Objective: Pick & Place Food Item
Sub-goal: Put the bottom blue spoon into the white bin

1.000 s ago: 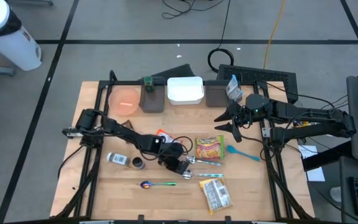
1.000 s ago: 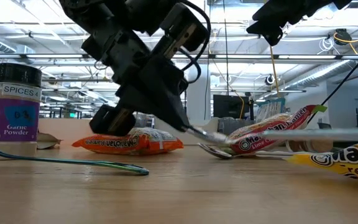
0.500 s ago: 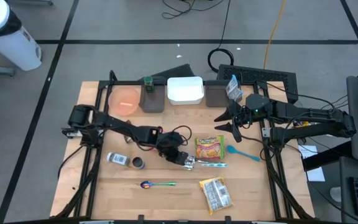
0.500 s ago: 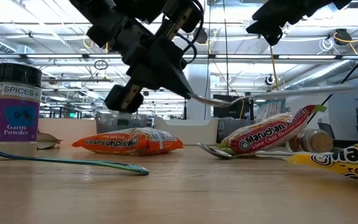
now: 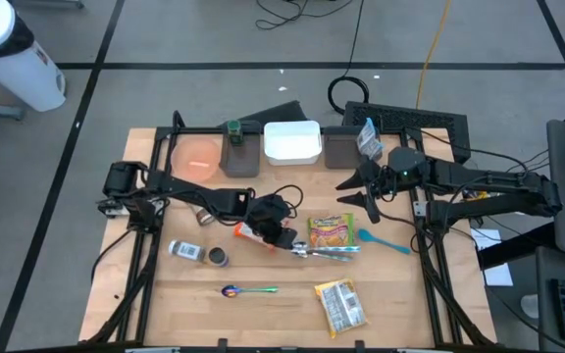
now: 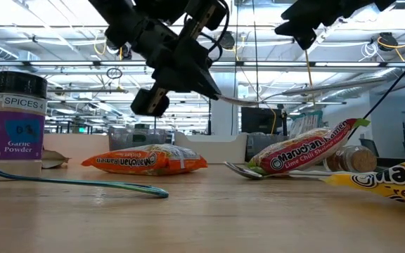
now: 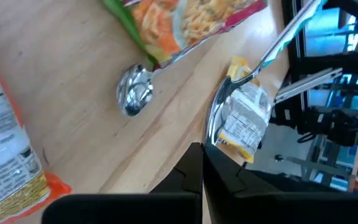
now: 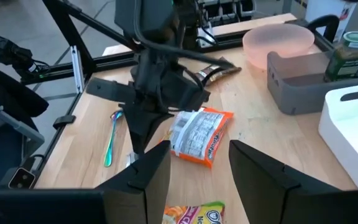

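Note:
My left gripper [image 5: 290, 243] hangs over the table's middle, shut on a silver spoon [image 6: 308, 90] with a pale blue-green handle. Beneath it lies an orange noodle packet [image 5: 251, 231], with a green and yellow noodle packet [image 5: 330, 232] to its right. A second silver spoon [image 7: 135, 94] rests on the wood against that packet. A yellow packet [image 5: 339, 305] lies near the front edge. My right gripper [image 5: 354, 192] hovers open and high at the right, with nothing between its fingers [image 8: 261, 174]. My left gripper pinches the spoon's bowl end [image 7: 215, 127] between its two fingers, which hide the exact place of contact. The fingers slant down from the table's left, in line with the spoon. The spoon is lifted clear and nearly level, its handle [image 6: 371, 79] pointing toward the right.
A pink bowl [image 5: 199, 157], two grey bins [image 5: 240, 159] [image 5: 339, 149], a white container [image 5: 292, 142] and a green jar [image 5: 232, 129] line the far edge. A spice jar [image 5: 186, 252], a rainbow-coloured spoon [image 5: 248, 290] and a teal spoon [image 5: 381, 240] lie on the wood.
My left gripper has risen and gone toward the table's far edge, staying shut. The spoon has come up with it from just above the table to well clear of it, its handle still pointing right. The orange packet now shows from under the arm.

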Available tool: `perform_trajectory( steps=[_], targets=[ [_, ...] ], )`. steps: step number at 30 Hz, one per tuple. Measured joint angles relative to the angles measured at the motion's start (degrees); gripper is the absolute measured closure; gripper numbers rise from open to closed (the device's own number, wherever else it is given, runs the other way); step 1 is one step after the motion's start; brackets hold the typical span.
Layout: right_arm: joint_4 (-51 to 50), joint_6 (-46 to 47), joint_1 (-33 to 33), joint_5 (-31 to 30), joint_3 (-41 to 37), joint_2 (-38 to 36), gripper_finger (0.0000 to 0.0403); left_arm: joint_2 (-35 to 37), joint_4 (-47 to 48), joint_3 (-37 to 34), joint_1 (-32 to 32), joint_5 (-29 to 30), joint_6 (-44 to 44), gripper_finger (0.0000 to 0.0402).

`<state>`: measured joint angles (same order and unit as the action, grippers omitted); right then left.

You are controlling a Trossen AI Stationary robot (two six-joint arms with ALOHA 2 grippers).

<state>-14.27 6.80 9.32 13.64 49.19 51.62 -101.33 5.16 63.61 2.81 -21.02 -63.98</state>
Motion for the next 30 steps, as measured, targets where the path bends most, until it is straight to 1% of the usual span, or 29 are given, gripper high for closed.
perform_trajectory(
  steps=[4, 10, 13, 22, 26, 30],
  targets=[
    [0.57, 1.93, 0.00, 0.46, 0.00, 1.91, 0.0248, 0.16, 8.50, 4.69, -1.32, 0.05, 6.23, 0.0401],
    [7.85, 4.75, 0.09, 10.77, 0.00, 6.52, 0.0248, 0.21, 23.02, 13.28, -4.03, 2.50, 16.32, 0.0401],
    [11.18, 6.75, 0.11, 13.57, 0.00, 8.97, 0.0248, 0.21, 29.09, 17.70, -5.39, 4.52, 21.13, 0.0401],
    [13.99, 10.94, 0.13, 13.71, 0.00, 15.10, 0.0248, 0.21, 41.82, 29.32, -8.19, 10.91, 30.88, 0.0401],
    [19.25, 13.94, 0.13, 13.66, 0.00, 17.73, 0.0248, 0.21, 45.26, 32.22, -8.59, 12.52, 33.34, 0.0401],
    [24.84, 16.17, 0.58, 13.45, 0.00, 20.00, 0.0248, 0.25, 45.86, 32.79, -8.52, 13.14, 34.42, 0.0401]
  ],
)
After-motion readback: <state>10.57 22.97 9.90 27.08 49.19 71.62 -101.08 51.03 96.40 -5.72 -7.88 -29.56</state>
